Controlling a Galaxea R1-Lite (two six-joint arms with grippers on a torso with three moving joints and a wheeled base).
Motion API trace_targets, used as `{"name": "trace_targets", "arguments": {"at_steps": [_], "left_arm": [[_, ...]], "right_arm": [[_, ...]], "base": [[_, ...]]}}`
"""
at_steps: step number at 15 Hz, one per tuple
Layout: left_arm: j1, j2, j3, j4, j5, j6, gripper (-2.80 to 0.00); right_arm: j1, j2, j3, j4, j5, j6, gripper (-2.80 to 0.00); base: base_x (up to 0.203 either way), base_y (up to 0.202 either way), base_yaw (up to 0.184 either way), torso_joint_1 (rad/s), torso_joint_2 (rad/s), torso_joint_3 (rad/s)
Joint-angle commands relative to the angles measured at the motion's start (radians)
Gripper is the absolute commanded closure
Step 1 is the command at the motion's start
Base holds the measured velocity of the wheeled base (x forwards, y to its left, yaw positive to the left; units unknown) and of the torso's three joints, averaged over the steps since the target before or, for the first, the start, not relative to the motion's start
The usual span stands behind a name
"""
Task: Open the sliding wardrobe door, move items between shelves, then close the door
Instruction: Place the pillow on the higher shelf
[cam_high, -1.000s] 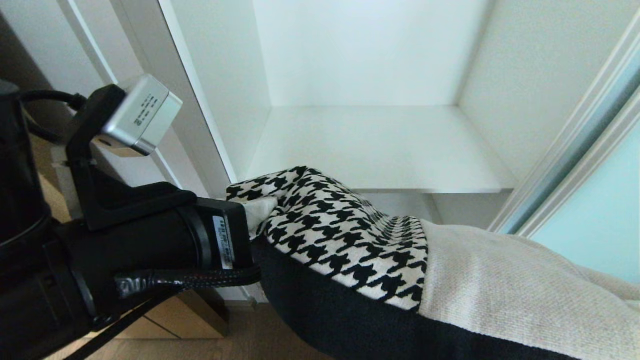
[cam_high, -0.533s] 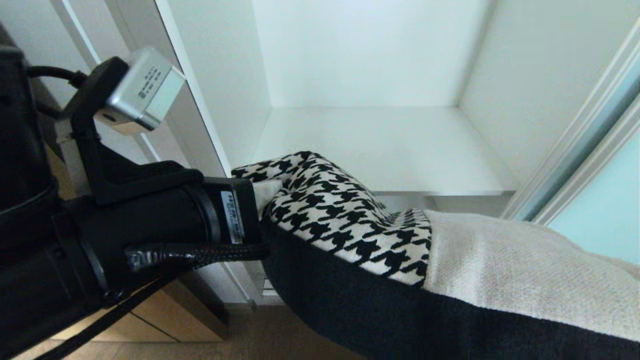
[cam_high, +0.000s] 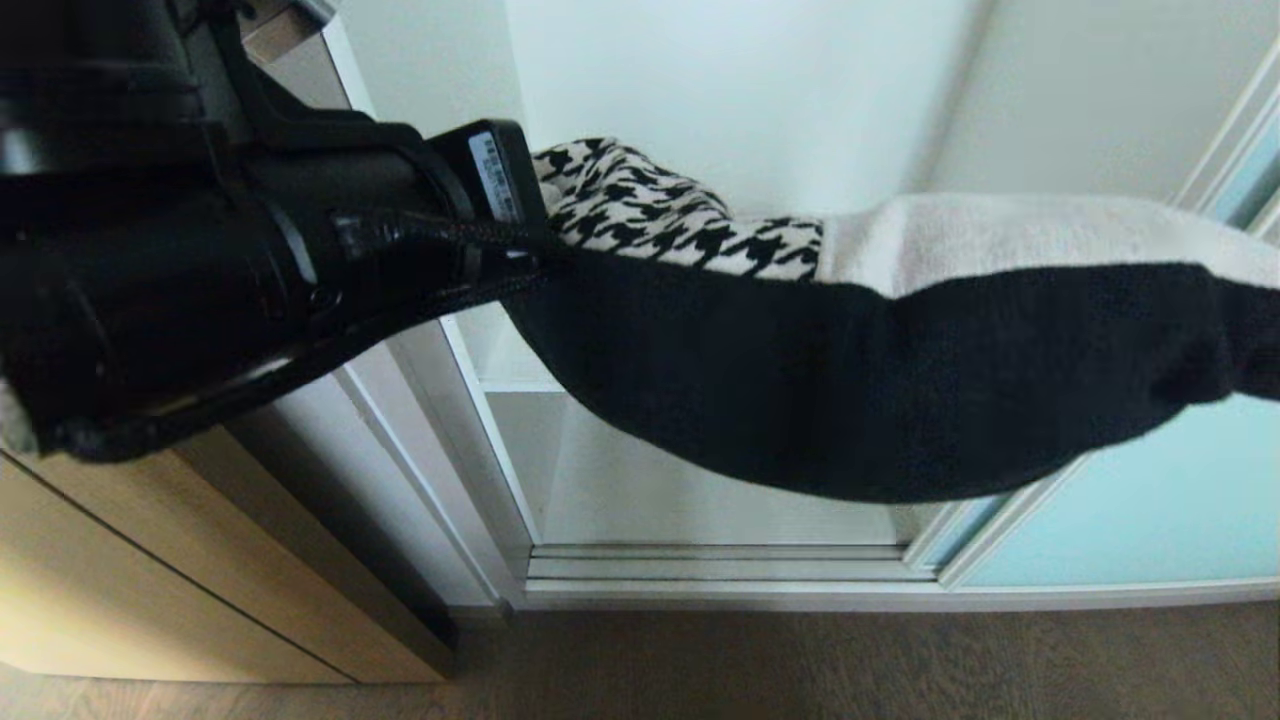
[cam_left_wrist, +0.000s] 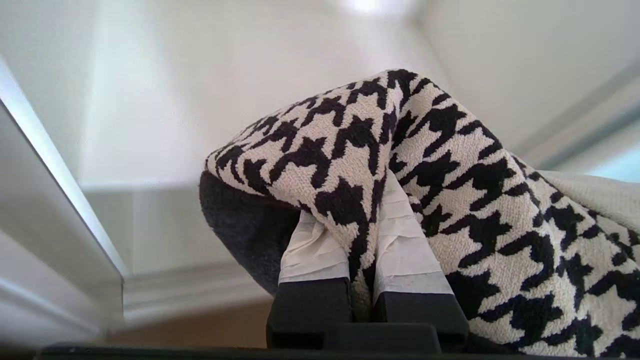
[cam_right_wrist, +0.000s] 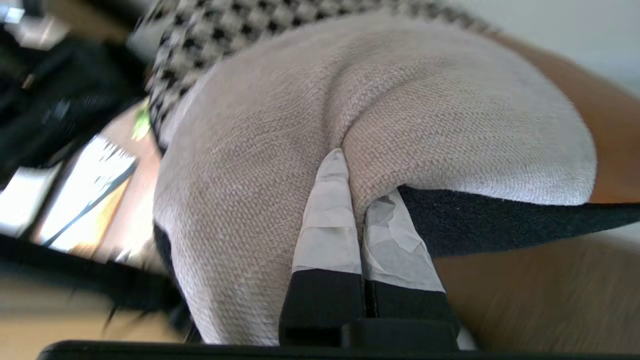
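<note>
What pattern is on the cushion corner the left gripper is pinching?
Black-and-white houndstooth on the cushion, clearest in the left wrist view.

My cushion (cam_high: 850, 370) is coarse woven cloth with a fuzzy dark back; wardrobe door (cam_high: 1150, 510) frosted glass; floor (cam_high: 800, 660) matt wood.

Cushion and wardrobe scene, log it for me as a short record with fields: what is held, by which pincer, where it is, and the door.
held item: cushion, patchwork top, dark back
left pincer: shut on a houndstooth corner
right pincer: shut on a fold of the beige patch
cushion position: in the air in front of the open wardrobe, dark back facing the head camera, sagging between the two grips
door: frosted blue panel at the right, slid aside
below: floor
</note>
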Motion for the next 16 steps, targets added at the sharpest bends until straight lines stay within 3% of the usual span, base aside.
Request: {"name": "trace_targets", "arguments": {"at_steps": [1,4,9,13,16], "left_arm": [[0.039,0.048,-0.068,-0.001,0.001,0.001,0.0],[0.102,0.123,-0.08,-0.011,-0.004,-0.002,0.0],[0.231,0.327,-0.162,-0.148,-0.003,0.006,0.0],[0.263,0.411,-0.262,-0.168,0.001,0.001,0.0],[0.276,0.46,-0.228,-0.174,0.002,-0.001,0.0]], "right_arm": [[-0.02,0.112,-0.055,-0.054,-0.013,-0.012,0.0],[-0.08,0.237,-0.069,-0.181,-0.019,-0.054,0.0],[-0.201,0.504,-0.128,-0.388,-0.049,-0.073,0.0],[-0.26,0.617,-0.228,-0.466,-0.063,-0.073,0.0],[-0.279,0.663,-0.236,-0.468,-0.065,-0.072,0.0]], "base": [[0.0,0.0,0.0,0.0,0.0,0.0],[0.0,0.0,0.0,0.0,0.0,0.0],[0.0,0.0,0.0,0.0,0.0,0.0],[0.0,0.0,0.0,0.0,0.0,0.0],[0.0,0.0,0.0,0.0,0.0,0.0]]}}
